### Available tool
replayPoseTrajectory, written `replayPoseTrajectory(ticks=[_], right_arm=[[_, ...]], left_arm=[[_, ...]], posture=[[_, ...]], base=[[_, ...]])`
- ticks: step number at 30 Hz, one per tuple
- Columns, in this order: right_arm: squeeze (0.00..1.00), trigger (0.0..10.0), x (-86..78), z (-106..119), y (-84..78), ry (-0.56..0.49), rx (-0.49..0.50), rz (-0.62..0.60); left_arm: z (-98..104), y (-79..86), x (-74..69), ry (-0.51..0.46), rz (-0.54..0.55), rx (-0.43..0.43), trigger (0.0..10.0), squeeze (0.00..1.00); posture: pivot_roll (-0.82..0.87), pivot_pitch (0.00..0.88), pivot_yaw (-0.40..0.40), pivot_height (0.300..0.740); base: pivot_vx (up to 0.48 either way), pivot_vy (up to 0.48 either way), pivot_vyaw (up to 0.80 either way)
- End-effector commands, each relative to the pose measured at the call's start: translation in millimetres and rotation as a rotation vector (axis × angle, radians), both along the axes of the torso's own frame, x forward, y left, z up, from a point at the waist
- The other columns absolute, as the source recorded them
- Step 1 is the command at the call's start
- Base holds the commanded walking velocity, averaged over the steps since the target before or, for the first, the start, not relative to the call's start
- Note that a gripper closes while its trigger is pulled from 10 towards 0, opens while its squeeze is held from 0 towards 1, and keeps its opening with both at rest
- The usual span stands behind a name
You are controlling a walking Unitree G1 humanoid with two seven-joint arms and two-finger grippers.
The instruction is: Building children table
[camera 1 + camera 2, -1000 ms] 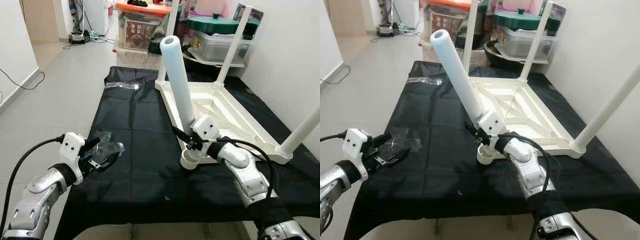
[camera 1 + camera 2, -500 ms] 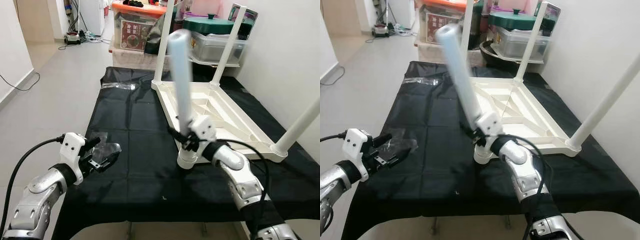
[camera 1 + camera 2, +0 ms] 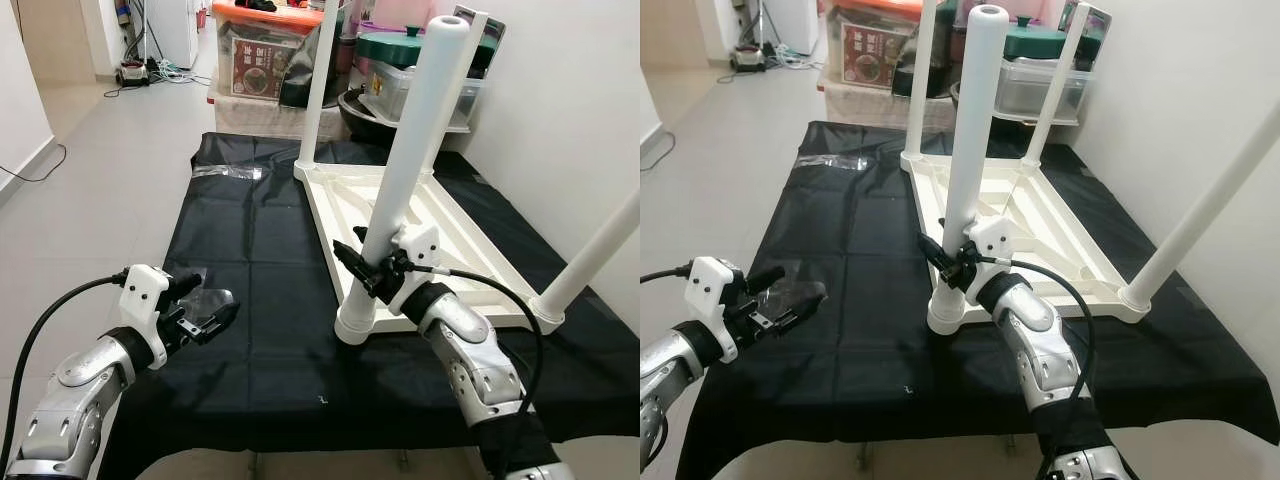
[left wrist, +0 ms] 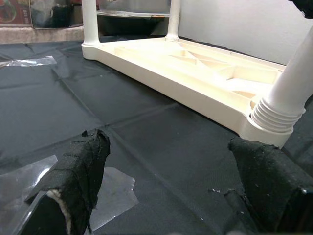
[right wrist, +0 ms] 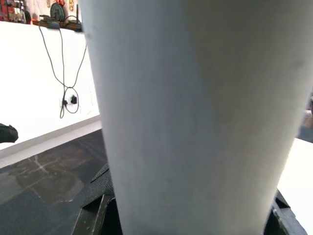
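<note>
A cream children's table (image 3: 440, 225) lies upside down on a black cloth (image 3: 260, 250). Three of its white legs stand up at the other corners. My right gripper (image 3: 372, 268) is shut on the fourth white leg (image 3: 405, 170), which stands nearly upright in the near-left corner socket (image 3: 357, 322). In the right wrist view the leg (image 5: 195, 112) is pressed close to the camera. My left gripper (image 3: 205, 318) hovers open low over the cloth at the near left, beside a clear plastic wrapper (image 3: 200, 300). Its black fingers (image 4: 78, 171) hold nothing.
The black cloth covers a low platform; its near edge (image 3: 300, 440) is close to me. Storage boxes (image 3: 265, 55) and a green-lidded pot (image 3: 405, 45) crowd the far end. A white wall (image 3: 560, 110) runs along the right. Another clear wrapper (image 3: 225, 172) lies at the far left.
My right gripper has swung the leg from leaning left to nearly upright in the corner socket. The camera has shifted slightly. My left gripper has stayed in place.
</note>
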State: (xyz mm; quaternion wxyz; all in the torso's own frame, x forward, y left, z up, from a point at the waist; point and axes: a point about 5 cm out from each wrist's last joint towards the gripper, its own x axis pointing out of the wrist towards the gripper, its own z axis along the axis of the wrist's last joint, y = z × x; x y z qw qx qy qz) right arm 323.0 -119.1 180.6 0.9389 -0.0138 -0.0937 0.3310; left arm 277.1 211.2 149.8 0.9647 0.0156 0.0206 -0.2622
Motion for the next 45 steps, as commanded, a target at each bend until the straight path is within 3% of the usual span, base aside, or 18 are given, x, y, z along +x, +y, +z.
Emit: replayPoseTrajectory(ticks=[1,8,19,29,31,32,33,35,36,40,45], right_arm=[[0.00,0.0,-8.9,-22,13.1,0.116,-0.009,0.094],[0.00,0.0,-11.9,-23,10.2,0.131,-0.072,0.190],[0.00,0.0,-14.0,-18,12.4,0.147,-0.054,0.373],[0.00,0.0,-11.9,-20,15.8,0.152,-0.045,0.375],[0.00,0.0,12.5,-34,2.5,0.220,-0.101,0.004],[0.00,0.0,25.1,-43,-14.2,0.281,-0.111,-0.261],[0.00,0.0,25.1,-43,-14.2,0.281,-0.111,-0.261],[0.00,0.0,31.9,-61,-46.7,0.425,-0.056,-0.646],[0.00,0.0,30.9,-67,-55.5,0.471,-0.028,-0.737],[0.00,0.0,23.8,-78,-68.6,0.532,-0.016,-0.874],[0.00,0.0,2.7,-88,-63.0,0.573,0.015,-1.010]], left_arm=[[2,-1.3,-0.1,-0.009,0.000,-0.012,10.0,0.00],[1,-1.7,0.2,-0.004,-0.007,-0.013,10.0,0.00],[0,-3.5,-0.8,0.004,-0.019,-0.022,10.0,0.00],[0,-3.8,-1.8,0.006,-0.024,-0.029,10.0,0.00],[0,-3.3,-2.4,0.005,-0.021,-0.030,10.0,0.00],[0,-3.1,-2.5,0.004,-0.020,-0.029,10.0,0.00],[0,-3.1,-2.5,0.004,-0.020,-0.029,10.0,0.00],[0,-2.7,-2.7,0.002,-0.015,-0.029,10.0,0.00],[0,-2.6,-2.7,0.001,-0.014,-0.029,10.0,0.00],[0,-2.6,-2.7,0.000,-0.012,-0.029,10.0,0.00],[0,-2.0,-1.9,0.000,-0.006,-0.024,10.0,0.00]], posture=[[0.12,0.000,-0.148,0.740],[0.12,0.000,-0.144,0.740],[0.13,0.000,-0.156,0.740],[0.13,0.000,-0.158,0.740],[0.13,0.000,-0.159,0.740],[0.13,0.000,-0.163,0.740],[0.13,0.000,-0.163,0.740],[0.13,0.000,-0.162,0.740],[0.13,0.000,-0.162,0.740],[0.13,0.000,-0.162,0.740],[0.13,0.000,-0.157,0.740]], base=[[0.000,0.000,0.00],[0.000,0.000,0.00],[0.000,0.000,0.00],[0.000,0.000,0.00],[0.000,0.000,0.00],[0.000,0.000,0.00],[0.000,0.000,0.00],[0.000,0.000,0.00],[0.000,0.000,0.00],[0.000,0.000,0.00],[0.000,0.000,0.00]])
